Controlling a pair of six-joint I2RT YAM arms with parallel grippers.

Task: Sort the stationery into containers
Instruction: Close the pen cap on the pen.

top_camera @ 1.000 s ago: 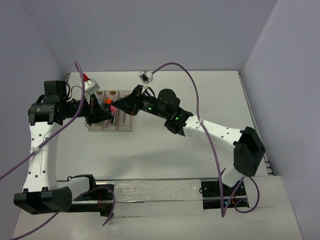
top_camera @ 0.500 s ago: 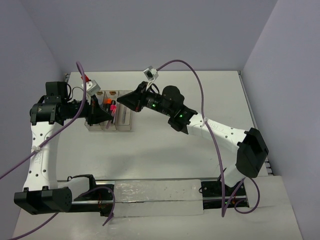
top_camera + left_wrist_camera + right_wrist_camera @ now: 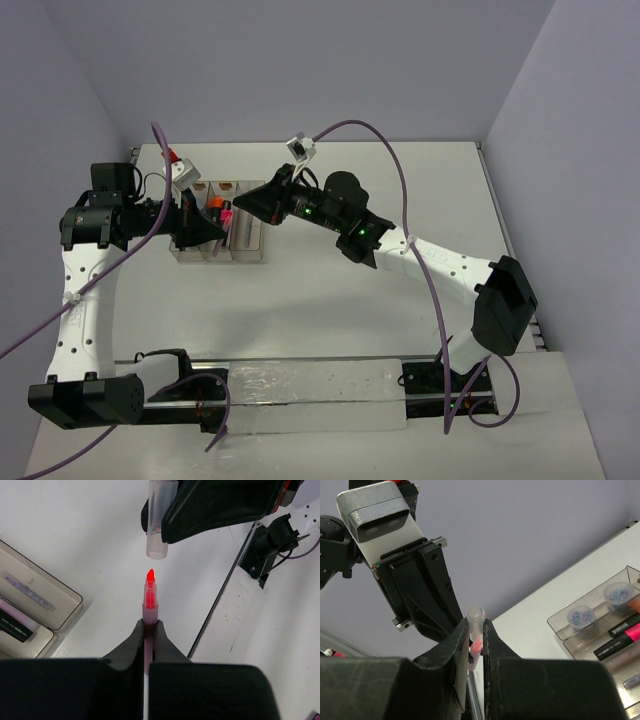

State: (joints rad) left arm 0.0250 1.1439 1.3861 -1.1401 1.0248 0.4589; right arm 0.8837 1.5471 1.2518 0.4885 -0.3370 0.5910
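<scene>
Item under inspection: a pink pen [image 3: 150,597] with a slim translucent pink barrel and a bright red-pink pointed tip, uncapped. The left gripper [image 3: 150,627] has its jaws closed narrow on the barrel, tip pointing away from the wrist. Facing it is the pen's clear cap [image 3: 159,525], a smooth colourless plastic tube with a round open mouth, pinched between the matt black jaws of the right gripper [image 3: 476,630]. In the left wrist view the cap's mouth lies in line with the tip, a small gap between them. Both pieces hang in the air above the white table [image 3: 75,530], over the clear plastic tray [image 3: 65,600] at its far left. The tray is rigid, glossy and straight-walled, with rounded corners. One compartment holds two small clear round cups [image 3: 581,615] of bluish pieces; the next holds a pink-black highlighter [image 3: 620,637] lying lengthwise.
</scene>
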